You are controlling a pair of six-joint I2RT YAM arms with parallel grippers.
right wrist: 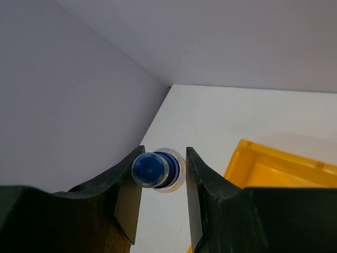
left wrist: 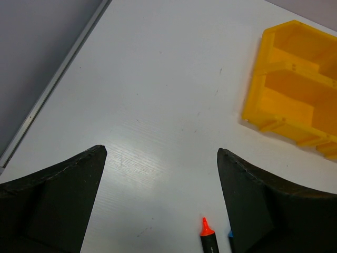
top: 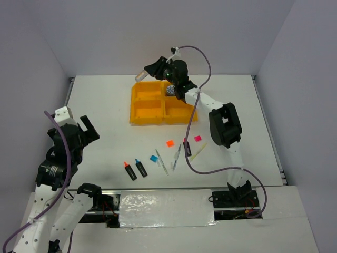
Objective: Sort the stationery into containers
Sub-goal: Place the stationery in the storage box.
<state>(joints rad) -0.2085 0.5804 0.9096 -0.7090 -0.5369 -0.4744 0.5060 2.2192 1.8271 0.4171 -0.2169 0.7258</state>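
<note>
Bottle [right wrist: 157,169], clear with a blue cap, sits pinched between the right gripper's [right wrist: 164,154] fingers, just off the far-left corner of the orange-yellow tray [top: 158,120]. One tape roll [top: 171,90] lies in the tray's far-right compartment. Highlighters [top: 129,170], pens [top: 176,157] and coloured squares [top: 170,143] lie on the table [top: 105,105]. The left gripper [left wrist: 160,153] is spread wide.

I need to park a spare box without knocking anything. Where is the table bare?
Bare table lies left of the tray, out to the left edge, and beyond the right arm toward the right edge. The middle strip on the tray's near side is crowded: highlighters, pens and coloured squares lie there.
</note>
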